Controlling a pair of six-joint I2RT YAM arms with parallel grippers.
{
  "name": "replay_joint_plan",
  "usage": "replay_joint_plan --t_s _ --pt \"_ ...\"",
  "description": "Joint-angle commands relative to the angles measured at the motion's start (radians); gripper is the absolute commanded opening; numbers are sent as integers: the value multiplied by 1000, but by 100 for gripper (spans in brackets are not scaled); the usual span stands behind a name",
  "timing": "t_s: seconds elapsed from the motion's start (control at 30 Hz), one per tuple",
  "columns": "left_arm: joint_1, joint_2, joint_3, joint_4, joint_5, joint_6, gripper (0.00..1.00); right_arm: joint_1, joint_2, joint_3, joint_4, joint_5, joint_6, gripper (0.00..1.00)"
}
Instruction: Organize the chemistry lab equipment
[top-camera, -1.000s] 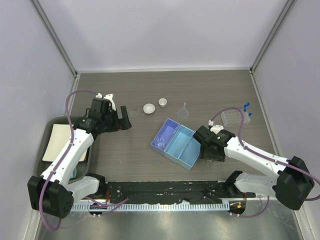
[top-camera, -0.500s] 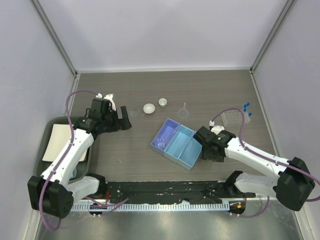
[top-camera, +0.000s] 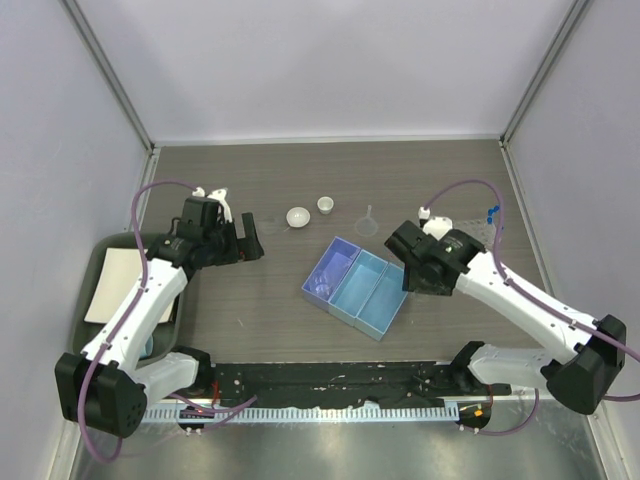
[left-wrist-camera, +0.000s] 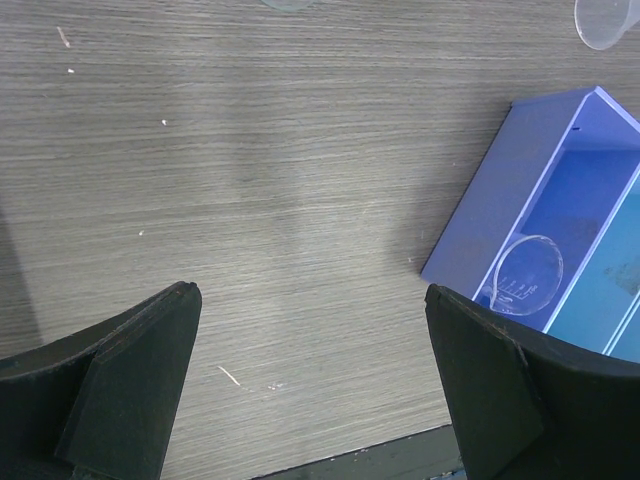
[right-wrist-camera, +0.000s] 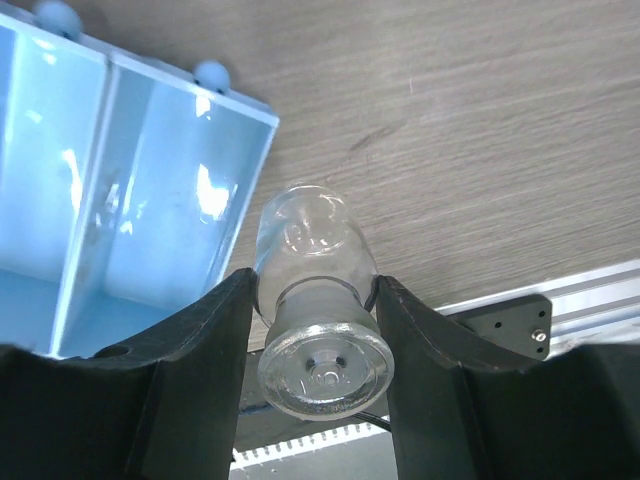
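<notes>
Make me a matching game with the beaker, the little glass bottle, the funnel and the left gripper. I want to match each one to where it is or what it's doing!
Things:
1. beaker
2. bottle
3. funnel
4. left gripper

Places or states:
A. open, holding nothing
B. on the table, outside the tray
C. in the tray's purple compartment
D. held in the right gripper

Pairs: 1-C, 2-D, 3-B, 4-A
</notes>
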Motion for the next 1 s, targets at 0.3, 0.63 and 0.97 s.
replay_joint_plan --t_s 0.3,0.63,0.97 --pt "5 -58 -15 46 101 3 100 0 189 411 69 -168 -480 1" --pt "-6 -53 -24 58 138 -7 100 0 463 645 177 -319 -806 1" --pt "-32 -55 -29 59 136 -7 100 1 601 688 252 -482 -1004 1"
